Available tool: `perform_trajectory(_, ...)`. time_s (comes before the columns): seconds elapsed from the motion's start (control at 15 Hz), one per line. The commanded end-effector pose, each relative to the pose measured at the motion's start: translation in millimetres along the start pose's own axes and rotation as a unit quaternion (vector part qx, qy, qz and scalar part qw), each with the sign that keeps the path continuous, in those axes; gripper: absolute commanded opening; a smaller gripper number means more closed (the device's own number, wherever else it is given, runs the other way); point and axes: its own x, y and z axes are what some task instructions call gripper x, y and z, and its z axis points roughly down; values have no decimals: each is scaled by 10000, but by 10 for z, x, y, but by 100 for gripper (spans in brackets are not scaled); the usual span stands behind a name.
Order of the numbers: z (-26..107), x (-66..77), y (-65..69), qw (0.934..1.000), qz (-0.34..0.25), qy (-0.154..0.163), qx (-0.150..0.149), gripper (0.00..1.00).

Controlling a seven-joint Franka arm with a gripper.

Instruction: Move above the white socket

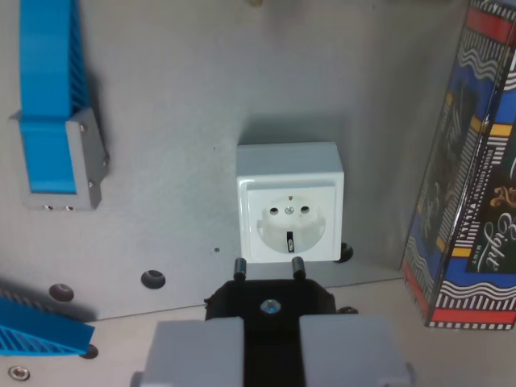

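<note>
the white socket (290, 211) sits at the frame's centre, a rigid plastic box that looks fixed to the grey panel (177, 161), so nothing to lift. the gripper (271, 322), bottom centre, pinches a black plug (270, 297), pins pointing toward it.

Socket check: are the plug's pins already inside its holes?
No. The black plug in the gripper sits below the white socket in the wrist view, both pins visible outside its holes.

soft, even light; the socket (289, 213) casts a faint shadow above itself, and everything looks slightly blurred, without glare.
</note>
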Motion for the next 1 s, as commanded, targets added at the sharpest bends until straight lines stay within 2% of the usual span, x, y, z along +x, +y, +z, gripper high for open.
perform_trajectory(0.07,169,-72,59,9988,-99,475,91,0)
perform_trajectory(0.67,636,-271,124,9989,-107,441,129,0)
perform_trajectory(1.0,830,-373,146,9987,-113,459,163,0)
